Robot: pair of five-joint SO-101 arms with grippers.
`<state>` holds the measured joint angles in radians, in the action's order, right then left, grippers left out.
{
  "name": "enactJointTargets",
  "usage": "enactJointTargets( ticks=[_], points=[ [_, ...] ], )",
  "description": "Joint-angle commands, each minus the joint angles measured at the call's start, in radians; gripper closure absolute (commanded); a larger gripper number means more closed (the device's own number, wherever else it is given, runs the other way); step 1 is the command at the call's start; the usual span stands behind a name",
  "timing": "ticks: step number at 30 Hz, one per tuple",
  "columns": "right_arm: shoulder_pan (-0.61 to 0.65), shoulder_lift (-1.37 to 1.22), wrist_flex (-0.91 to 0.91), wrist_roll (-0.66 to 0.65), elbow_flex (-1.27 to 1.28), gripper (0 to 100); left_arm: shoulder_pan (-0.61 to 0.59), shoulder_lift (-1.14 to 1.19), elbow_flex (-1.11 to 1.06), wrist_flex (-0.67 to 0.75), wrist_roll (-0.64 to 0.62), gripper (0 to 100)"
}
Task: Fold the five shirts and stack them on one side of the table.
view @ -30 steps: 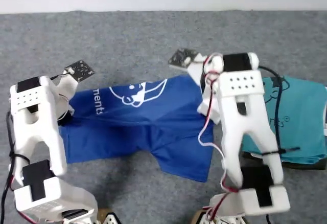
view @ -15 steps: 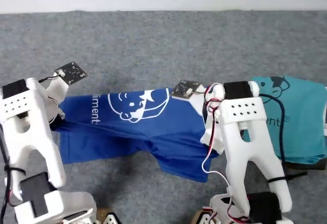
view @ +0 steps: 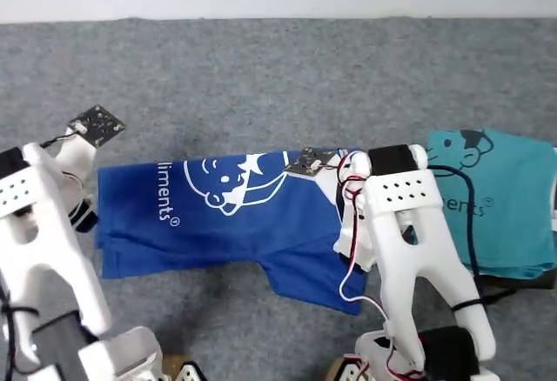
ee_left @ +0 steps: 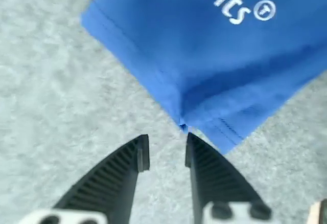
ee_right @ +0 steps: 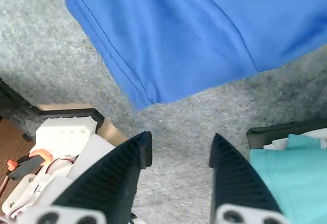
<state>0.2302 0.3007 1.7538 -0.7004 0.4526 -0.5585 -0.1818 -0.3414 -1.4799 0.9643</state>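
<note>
Blue shirt [view: 228, 224] lies half-folded (I judge); left end effector [ee_left: 166, 151] and right end effector [ee_right: 180, 152] are open, empty; next, pinch its near edge.

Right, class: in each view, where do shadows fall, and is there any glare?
High view: even light, no glare on the blue shirt. Left wrist view: a darker band under the shirt's fold, beyond the left claw. Right wrist view: the grey carpet darkens beside the shirt's edge.
</note>
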Motion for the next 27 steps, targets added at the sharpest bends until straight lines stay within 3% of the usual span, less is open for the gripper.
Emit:
enactJointTargets(
  ticks=[1, 7, 13, 18, 21, 24, 27],
  points=[
    [-0.002, 0.047, 0.042, 0.018, -0.048, 79.0, -0.005, -0.097, 0.005, 0.018, -0.012, 87],
    [-0.008, 0.028, -0.005, 0.021, -0.169, 79.3, 0.017, -0.144, 0.005, 0.075, -0.143, 88],
    [-0.007, -0.024, -0.216, 0.034, -0.187, 79.4, 0.097, -0.14, -0.022, 0.072, -0.292, 99],
    [-0.012, -0.116, -0.378, 0.137, -0.187, 80.9, 0.199, -0.14, -0.22, 0.083, -0.296, 99],
    [-0.007, -0.199, -0.453, 0.14, -0.189, 89.8, 0.216, -0.14, -0.355, 0.184, -0.298, 99],
    [-0.004, -0.26, -0.47, 0.14, -0.19, 97.1, 0.213, -0.14, -0.472, 0.27, -0.298, 99],
    [-0.008, -0.277, -0.441, 0.14, -0.19, 98.0, 0.212, -0.146, -0.555, 0.27, -0.292, 99]
  ],
)
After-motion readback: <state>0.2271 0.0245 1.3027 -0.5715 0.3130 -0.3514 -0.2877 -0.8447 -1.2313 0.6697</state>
